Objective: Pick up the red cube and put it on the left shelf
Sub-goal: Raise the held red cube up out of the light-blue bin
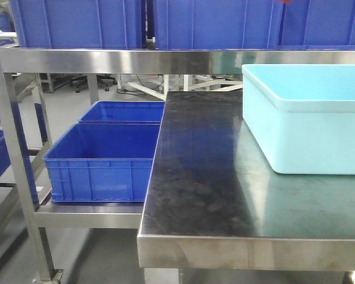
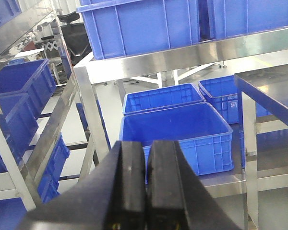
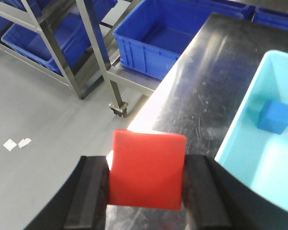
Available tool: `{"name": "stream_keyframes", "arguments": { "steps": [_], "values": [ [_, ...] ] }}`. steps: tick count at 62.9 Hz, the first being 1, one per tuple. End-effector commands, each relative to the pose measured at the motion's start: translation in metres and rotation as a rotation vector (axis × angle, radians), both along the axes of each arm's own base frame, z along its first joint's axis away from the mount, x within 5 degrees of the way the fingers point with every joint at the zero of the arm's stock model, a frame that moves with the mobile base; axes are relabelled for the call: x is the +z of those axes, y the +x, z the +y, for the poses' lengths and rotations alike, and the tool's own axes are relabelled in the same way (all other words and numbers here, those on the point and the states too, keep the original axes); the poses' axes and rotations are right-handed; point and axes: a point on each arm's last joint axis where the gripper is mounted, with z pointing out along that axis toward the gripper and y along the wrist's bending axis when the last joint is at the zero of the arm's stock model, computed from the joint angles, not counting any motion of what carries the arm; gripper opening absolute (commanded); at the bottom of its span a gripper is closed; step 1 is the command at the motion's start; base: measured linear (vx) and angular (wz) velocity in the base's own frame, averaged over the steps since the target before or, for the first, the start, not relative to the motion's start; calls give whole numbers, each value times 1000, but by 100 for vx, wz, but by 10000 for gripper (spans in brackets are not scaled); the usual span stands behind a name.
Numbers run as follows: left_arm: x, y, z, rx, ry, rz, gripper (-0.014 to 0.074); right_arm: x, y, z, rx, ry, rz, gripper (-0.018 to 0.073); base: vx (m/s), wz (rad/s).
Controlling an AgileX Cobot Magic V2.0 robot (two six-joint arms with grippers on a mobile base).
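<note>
My right gripper (image 3: pixel 146 184) is shut on the red cube (image 3: pixel 146 167), held between both black fingers above the front left corner of the steel table (image 3: pixel 206 86). My left gripper (image 2: pixel 146 187) is shut and empty, its two pads pressed together; it points at the left shelf's lower level (image 2: pixel 221 179), where two blue bins (image 2: pixel 175 129) stand. The same shelf level (image 1: pixel 89 214) with its blue bins (image 1: pixel 106 157) shows at the left of the front view. Neither gripper shows in the front view, only a bit of the cube at the top edge.
A light cyan tub (image 1: pixel 307 118) stands on the right of the table; in the right wrist view it (image 3: pixel 230 139) holds a blue cube (image 3: pixel 275 116). Blue bins (image 1: pixel 83 21) line the top shelf. Steel shelf posts (image 1: pixel 15 154) stand at the left. Grey floor (image 3: pixel 43 129) lies below.
</note>
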Motion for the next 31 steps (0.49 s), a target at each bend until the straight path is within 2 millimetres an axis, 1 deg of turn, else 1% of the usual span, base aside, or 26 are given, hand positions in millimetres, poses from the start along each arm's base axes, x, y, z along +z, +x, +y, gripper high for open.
{"name": "stream_keyframes", "arguments": {
  "steps": [1,13,22,31],
  "values": [
    [0,1,0,1,-13,-55,102,21,-8,-6,-8,82,-149,30,0,0],
    [0,1,0,1,-13,-55,102,17,-22,-16,-17,103,-191,29,0,0],
    [0,1,0,1,-13,-55,102,12,-27,-30,-66,103,-202,29,0,0],
    [0,1,0,1,-13,-55,102,9,-34,-49,-140,103,-221,29,0,0]
  ]
}}
